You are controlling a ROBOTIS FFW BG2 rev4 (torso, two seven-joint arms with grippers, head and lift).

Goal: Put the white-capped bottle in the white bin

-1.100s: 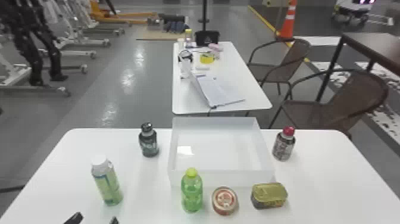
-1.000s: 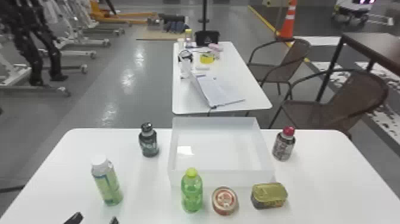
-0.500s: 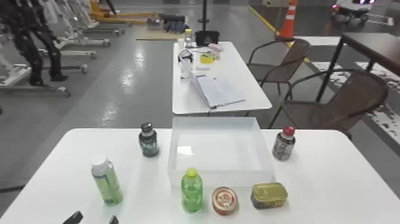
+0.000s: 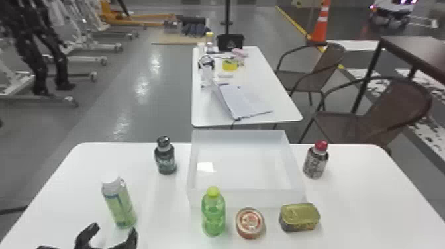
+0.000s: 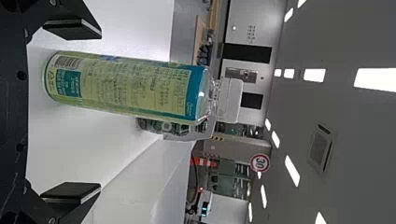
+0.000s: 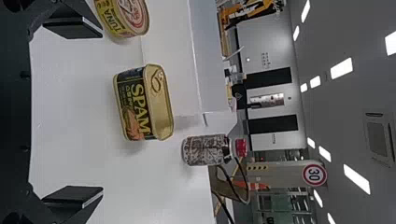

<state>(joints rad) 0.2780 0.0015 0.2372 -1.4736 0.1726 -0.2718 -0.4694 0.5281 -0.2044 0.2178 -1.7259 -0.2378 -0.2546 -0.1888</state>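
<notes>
White plastic dominates the head view: the white bin point(image 4: 246, 198) sits on my white table point(image 4: 357, 195), with the white-capped bottle point(image 4: 121, 207) standing outside it, between its eight and nine o'clock. A black-capped bottle point(image 4: 165, 160) stands at the bin's nine, a red-capped bottle point(image 4: 315, 162) at its three. Closer to me are a green bottle point(image 4: 213, 215) at seven, a round can point(image 4: 250, 223) at six and a gold-lidded tin point(image 4: 299, 217) between four and five. My left gripper point(image 4: 115, 229) is near the white-capped bottle, on its seven o'clock side, its fingers parted.

In the left wrist view, the bottle stands upright in line with the gap between my spread black fingers point(image 5: 74, 29), ungripped.

In the right wrist view, my right gripper point(image 6: 74, 112) is released, fingers wide apart, with the tin and the red-capped bottle farther off.
</notes>
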